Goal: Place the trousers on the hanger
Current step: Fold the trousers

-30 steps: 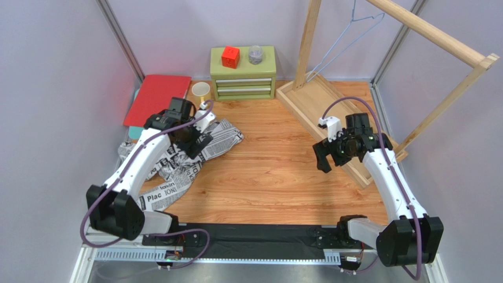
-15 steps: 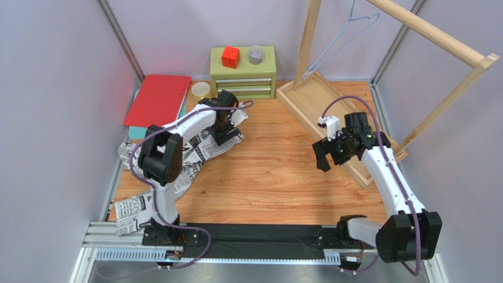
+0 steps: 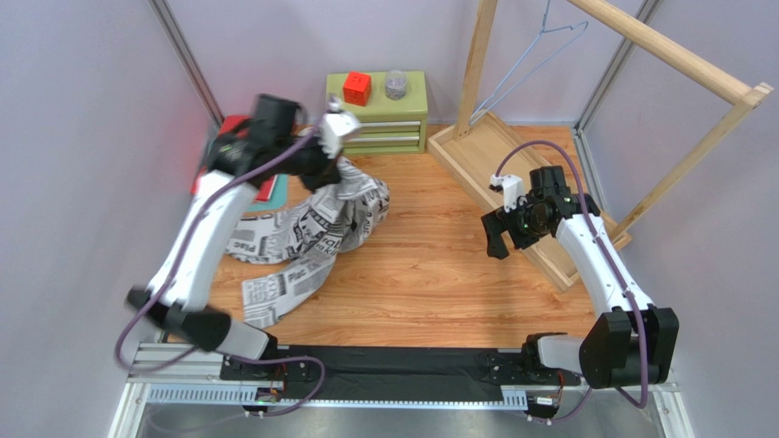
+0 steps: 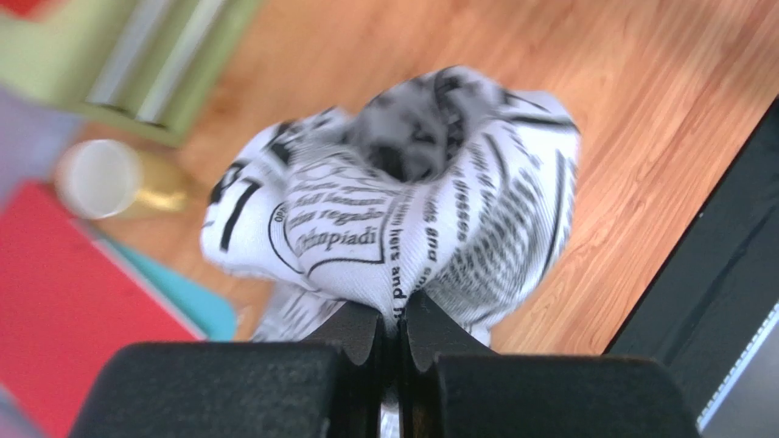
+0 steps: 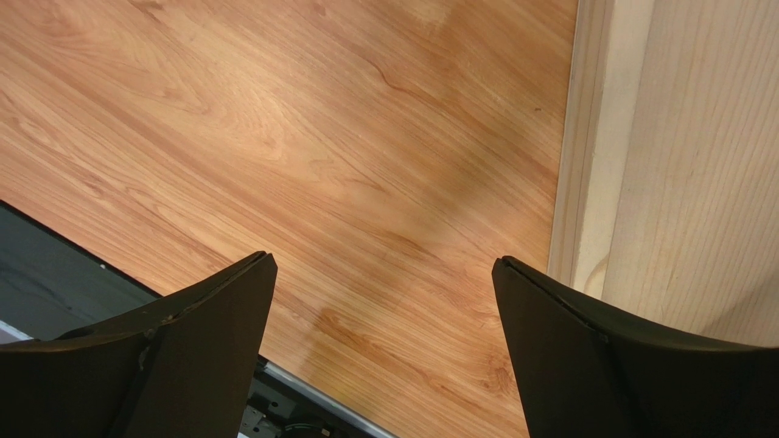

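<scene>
The trousers (image 3: 311, 228), white cloth with black newspaper print, lie bunched at the left of the table, and one end is pulled up into a peak. My left gripper (image 3: 336, 172) is shut on that peak. In the left wrist view its fingers (image 4: 393, 319) pinch a fold of the trousers (image 4: 402, 210), which hang above the wood. The hanger (image 3: 560, 29), thin pale wire, hangs from the rack's top beam at the back right. My right gripper (image 3: 499, 239) stands open over bare wood next to the rack's base, with nothing between its fingers (image 5: 384, 310).
A green drawer chest (image 3: 376, 114) at the back carries a red cube (image 3: 357, 88) and a small jar (image 3: 396, 84). A red board (image 3: 208, 164) lies at the back left, and a cup (image 4: 101, 178) beside it. The wooden rack frame (image 3: 677, 55) stands on a tray base (image 3: 494, 164).
My left arm swung toward the back, shut on the trousers and lifted one end into a peak, dragging the cloth right. The right gripper shifted only slightly.
</scene>
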